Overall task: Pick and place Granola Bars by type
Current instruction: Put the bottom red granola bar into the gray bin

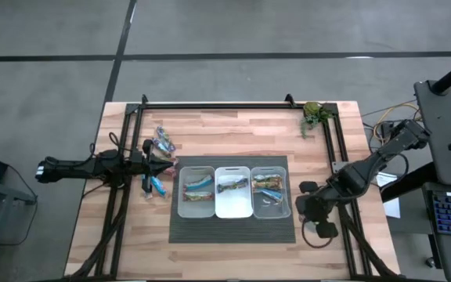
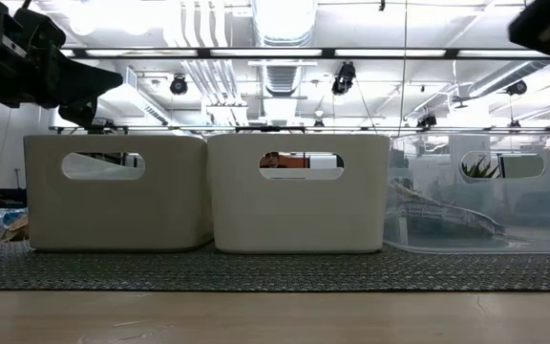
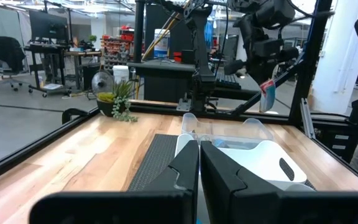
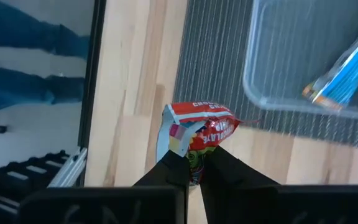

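Right end effector (image 4: 194, 163) is clenched on a red-marked bar (image 4: 199, 134), held above the tabletop (image 1: 233, 125) just beside the bins (image 1: 234, 192). Left end effector (image 3: 199, 163) is shut, nothing held, near loose bars (image 1: 161, 142). Wrapper is judged light, crinkly, slippery; grip is best taken mid-length, w/ gentle pressure.

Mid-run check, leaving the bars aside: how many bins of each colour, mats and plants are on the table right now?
Opaque white rectangular plastic bin: 1
Opaque grey rectangular plastic bin: 1
Clear rectangular plastic bin: 1
Dark ribbed mat: 1
Green leafy plant: 1
Total: 5
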Tool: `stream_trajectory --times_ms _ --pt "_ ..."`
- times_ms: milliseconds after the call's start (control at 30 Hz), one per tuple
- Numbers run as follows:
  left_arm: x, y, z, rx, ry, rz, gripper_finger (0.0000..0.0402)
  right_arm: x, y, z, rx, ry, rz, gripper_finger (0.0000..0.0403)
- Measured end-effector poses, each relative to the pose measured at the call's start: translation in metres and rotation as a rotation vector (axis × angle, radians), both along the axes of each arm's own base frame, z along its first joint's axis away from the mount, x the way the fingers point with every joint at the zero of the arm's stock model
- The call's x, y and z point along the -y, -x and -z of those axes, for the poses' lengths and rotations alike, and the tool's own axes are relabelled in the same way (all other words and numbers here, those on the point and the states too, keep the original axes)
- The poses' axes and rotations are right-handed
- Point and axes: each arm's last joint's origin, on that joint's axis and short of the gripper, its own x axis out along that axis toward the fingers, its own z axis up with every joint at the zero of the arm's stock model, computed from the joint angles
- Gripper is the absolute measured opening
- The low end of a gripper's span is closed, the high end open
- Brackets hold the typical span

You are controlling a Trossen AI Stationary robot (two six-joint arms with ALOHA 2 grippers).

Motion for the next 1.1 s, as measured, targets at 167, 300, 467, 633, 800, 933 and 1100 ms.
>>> stream_trajectory --times_ms 167,300,467,633,800,933,1100 --pt "0.0 0.0 0.0 0.0 0.0 0.0 0.0 0.008 -0.019 -0.015 0.08 -0.007 0.005 0.0013" --pt "0.0 0.0 0.0 0.0 0.0 0.0 0.0 0.01 -0.042 -0.023 0.129 0.016 -0.016 0.0013" --pt "0.0 0.0 0.0 0.0 0.0 0.0 0.0 0.014 -0.07 -0.028 0.173 0.054 -0.05 0.0013" --pt "0.0 0.0 0.0 0.0 0.0 0.0 0.0 0.023 -0.095 -0.032 0.204 0.093 -0.072 0.0013" --pt "0.0 0.0 0.0 0.0 0.0 0.0 0.0 0.034 -0.123 -0.039 0.249 0.115 -0.057 0.0013" --pt "0.0 0.0 0.0 0.0 0.0 0.0 0.0 0.043 -0.147 -0.043 0.307 0.116 -0.022 0.0013" --pt "0.0 0.0 0.0 0.0 0.0 0.0 0.0 0.054 -0.173 -0.049 0.37 0.113 0.021 0.0013"
